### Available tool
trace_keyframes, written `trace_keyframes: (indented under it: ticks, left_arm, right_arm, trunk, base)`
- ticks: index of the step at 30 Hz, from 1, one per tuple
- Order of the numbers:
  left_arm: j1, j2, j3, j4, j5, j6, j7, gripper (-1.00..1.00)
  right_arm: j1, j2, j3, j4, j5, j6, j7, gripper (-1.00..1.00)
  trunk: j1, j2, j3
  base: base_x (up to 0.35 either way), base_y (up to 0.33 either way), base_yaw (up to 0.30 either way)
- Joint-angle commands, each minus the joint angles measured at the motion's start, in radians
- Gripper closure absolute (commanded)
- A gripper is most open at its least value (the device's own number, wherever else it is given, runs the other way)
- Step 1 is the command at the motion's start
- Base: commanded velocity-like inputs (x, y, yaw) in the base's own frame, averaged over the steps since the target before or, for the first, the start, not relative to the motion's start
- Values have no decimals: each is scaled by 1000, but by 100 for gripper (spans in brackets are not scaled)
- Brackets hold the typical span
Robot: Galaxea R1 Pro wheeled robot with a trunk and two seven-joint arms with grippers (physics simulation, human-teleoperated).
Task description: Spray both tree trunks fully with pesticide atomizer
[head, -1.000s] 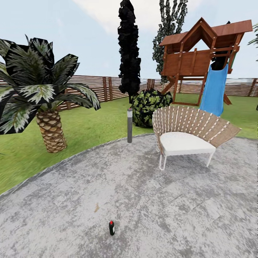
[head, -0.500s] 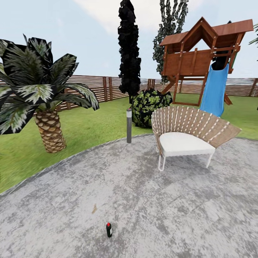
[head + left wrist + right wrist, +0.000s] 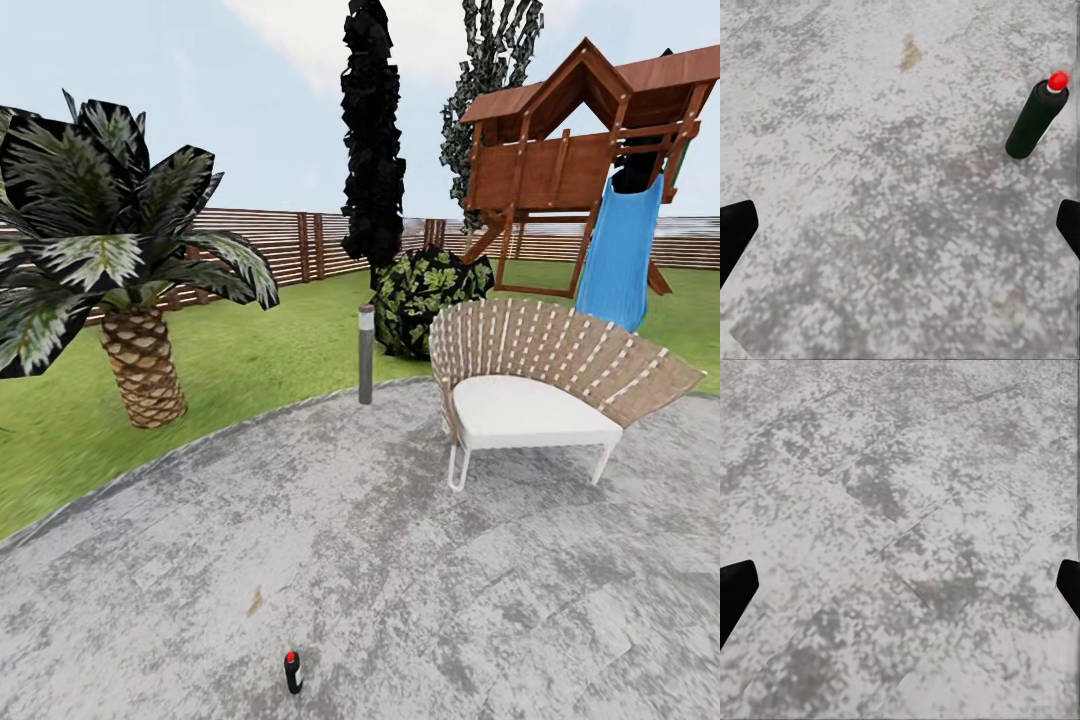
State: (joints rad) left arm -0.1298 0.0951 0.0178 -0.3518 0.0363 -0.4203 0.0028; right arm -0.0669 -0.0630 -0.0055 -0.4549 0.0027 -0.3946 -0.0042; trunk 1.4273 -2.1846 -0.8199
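- on the near grey floor (image 3: 420, 560), the atomizer (image 3: 292, 672) stood upright.
- left gripper (image 3: 900, 225) was open wide; right gripper (image 3: 900, 585) too.
- best to come close, then grab its dark body gently.

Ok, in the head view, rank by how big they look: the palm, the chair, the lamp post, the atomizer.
Largest to smallest as they look in the head view:
1. palm
2. chair
3. lamp post
4. atomizer
The atomizer stands nearest the camera yet looks smallest, so it truly is small.

Dark red-capped pesticide atomizer (image 3: 292, 672) (image 3: 1038, 116) upright on grey paved floor (image 3: 420, 580).
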Motion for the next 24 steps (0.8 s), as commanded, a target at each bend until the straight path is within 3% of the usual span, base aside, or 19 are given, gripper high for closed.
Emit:
trace_keyframes:
  ticks: [1,19,24]
  left_arm:
    - [-1,0,-1,1,4,-3,0,-100]
    - [0,-2,0,1,4,-3,0,-100]
    - [0,-3,0,-1,4,-3,0,-100]
  right_arm:
    - [-1,0,-1,1,0,-3,0,-100]
    - [-1,0,-1,1,0,-3,0,-100]
    - [-1,0,-1,1,0,-3,0,-100]
  trunk:
    - [0,0,-1]
    - [0,0,-1]
    - [0,0,-1]
  base:
    - [231,-159,0]
    - [234,-183,0]
    - [98,-276,0]
